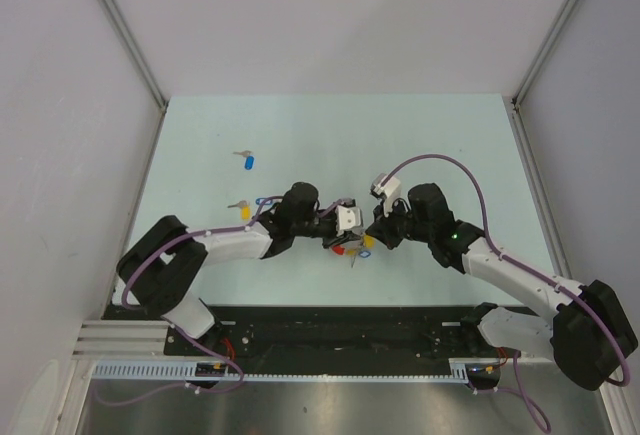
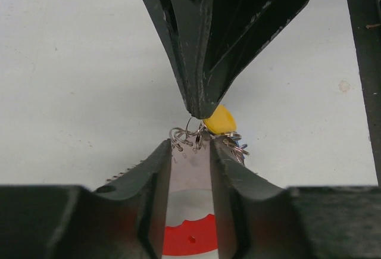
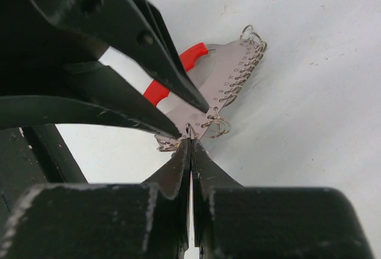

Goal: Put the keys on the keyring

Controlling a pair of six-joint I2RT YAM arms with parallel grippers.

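The keyring (image 2: 190, 178) is a silvery metal plate edged with small wire loops, joined to a red plastic arc (image 2: 189, 238). My left gripper (image 2: 189, 152) is closing on the plate above the table. It also shows in the right wrist view (image 3: 223, 71) and the top view (image 1: 340, 248). My right gripper (image 3: 190, 141) is shut, its tips pinching a small wire ring at the plate's edge. A key with a yellow tag (image 2: 219, 119) hangs right at those tips, seen from above as well (image 1: 367, 242). The two grippers meet tip to tip (image 1: 360, 225).
A key with a blue tag (image 1: 248, 161) lies on the table at the far left. A key with a yellow tag (image 1: 243, 210) lies near the left arm's forearm. The pale green table (image 1: 450, 145) is walled by white panels.
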